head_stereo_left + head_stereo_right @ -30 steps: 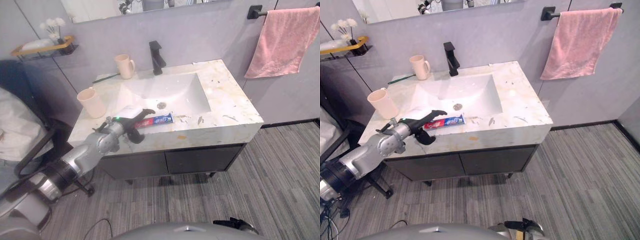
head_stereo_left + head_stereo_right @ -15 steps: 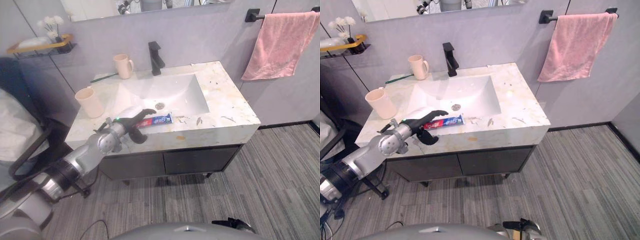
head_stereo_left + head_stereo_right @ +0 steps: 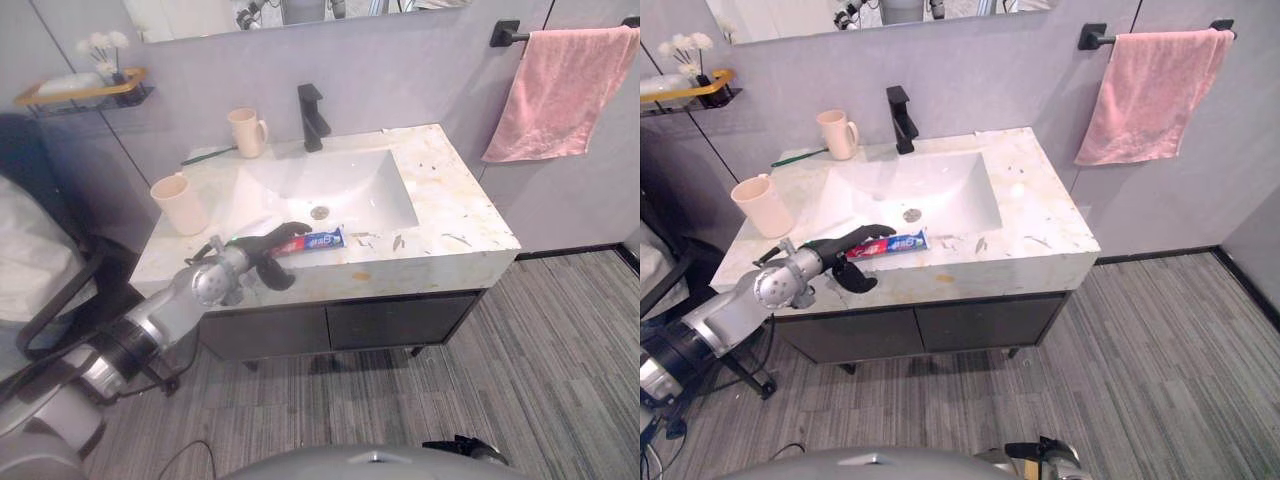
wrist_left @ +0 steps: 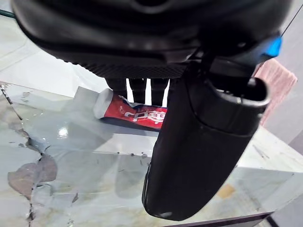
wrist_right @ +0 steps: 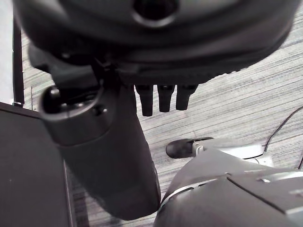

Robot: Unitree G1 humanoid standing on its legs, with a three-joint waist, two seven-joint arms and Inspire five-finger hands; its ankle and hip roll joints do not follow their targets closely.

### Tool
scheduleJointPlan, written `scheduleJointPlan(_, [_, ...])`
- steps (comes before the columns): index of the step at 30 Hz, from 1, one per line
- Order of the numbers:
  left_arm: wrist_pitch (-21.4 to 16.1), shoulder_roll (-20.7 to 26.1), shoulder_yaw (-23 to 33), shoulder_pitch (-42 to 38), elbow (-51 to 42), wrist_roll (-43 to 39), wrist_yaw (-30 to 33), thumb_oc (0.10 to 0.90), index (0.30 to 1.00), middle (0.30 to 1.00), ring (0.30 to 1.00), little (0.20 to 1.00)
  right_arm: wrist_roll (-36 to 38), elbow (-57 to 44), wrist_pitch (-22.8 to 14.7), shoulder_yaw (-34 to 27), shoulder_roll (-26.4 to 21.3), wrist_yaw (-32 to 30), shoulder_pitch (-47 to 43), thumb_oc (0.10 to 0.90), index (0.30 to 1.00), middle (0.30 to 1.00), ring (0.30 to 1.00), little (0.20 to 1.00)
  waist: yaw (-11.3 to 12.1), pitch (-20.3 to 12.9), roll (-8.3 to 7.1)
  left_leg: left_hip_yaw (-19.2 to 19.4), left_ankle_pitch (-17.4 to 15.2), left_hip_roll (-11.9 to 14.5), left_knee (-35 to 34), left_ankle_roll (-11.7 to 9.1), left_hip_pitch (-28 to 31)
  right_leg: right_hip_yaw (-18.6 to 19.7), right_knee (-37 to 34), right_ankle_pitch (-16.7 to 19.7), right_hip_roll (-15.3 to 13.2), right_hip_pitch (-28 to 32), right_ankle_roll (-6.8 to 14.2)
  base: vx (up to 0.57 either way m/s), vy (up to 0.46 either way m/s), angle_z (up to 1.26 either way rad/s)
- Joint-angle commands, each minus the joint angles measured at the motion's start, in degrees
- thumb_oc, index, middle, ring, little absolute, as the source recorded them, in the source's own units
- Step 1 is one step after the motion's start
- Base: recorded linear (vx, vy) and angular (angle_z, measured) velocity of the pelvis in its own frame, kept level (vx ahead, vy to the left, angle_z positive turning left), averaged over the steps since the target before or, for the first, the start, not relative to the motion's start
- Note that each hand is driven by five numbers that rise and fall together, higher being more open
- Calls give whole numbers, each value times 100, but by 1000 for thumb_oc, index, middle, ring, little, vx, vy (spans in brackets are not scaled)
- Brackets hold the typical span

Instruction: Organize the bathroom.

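Note:
A red and blue toothpaste tube (image 3: 318, 239) lies flat on the marble countertop (image 3: 450, 215), just in front of the sink basin (image 3: 330, 185). My left hand (image 3: 262, 250) rests at the counter's front edge. Its straight fingers (image 4: 142, 90) reach over the tube's red end (image 4: 135, 113), and the thumb (image 4: 199, 156) hangs down in front, apart from the tube. The hand is open and holds nothing. My right hand (image 5: 109, 156) hangs open over the wood-look floor.
A beige cup (image 3: 180, 204) stands at the counter's left, and a beige mug (image 3: 247, 131) stands at the back beside a green toothbrush (image 3: 210, 154). Behind the basin is a black faucet (image 3: 312, 115). A pink towel (image 3: 560, 95) hangs on the right wall. A gold shelf (image 3: 80, 92) is on the left.
The left hand's fingers have dipped slightly toward the tube's red end. The tube has not moved.

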Motion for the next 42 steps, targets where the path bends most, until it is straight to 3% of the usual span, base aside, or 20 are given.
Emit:
scheduleJointPlan(1, [-414,244,989,-1320,125,-288,570,800,900,900,900,900,29,431,-39,-26,-37,-5,-412,800,900,900,900,900,160,73,91,-92,-540,-446,257,399,222,-537,202,-423,448,100,-112,0,0,0])
scheduleJointPlan(8, [-521,376,1406,-1140,-162,-556,717,800,900,900,900,900,39,455,-27,-77,-78,-6,-463,800,900,900,900,900,263,70,89,-169,-547,-456,280,393,234,-573,213,-454,448,140,-142,-47,6,3])
scheduleJointPlan(14, [-347,530,1552,-1231,-370,-736,533,800,900,900,900,900,107,555,-38,-122,-96,25,-526,800,900,900,900,900,354,57,90,-220,-543,-452,298,390,237,-644,236,-489,439,177,-162,-43,-6,8])
scheduleJointPlan(31, [227,379,955,-1552,-155,-522,-348,800,900,900,900,900,351,613,-15,-142,-1,-80,-512,800,900,900,900,900,238,1,170,-117,-486,-453,99,391,331,-594,91,-388,461,190,-84,-8,3,1])
scheduleJointPlan(42, [200,431,882,-1671,136,-531,-194,800,900,900,900,900,492,481,-11,-144,-7,-146,-427,800,900,900,900,900,147,39,160,-52,-479,-437,141,383,298,-515,77,-360,484,155,-88,13,-8,-1])
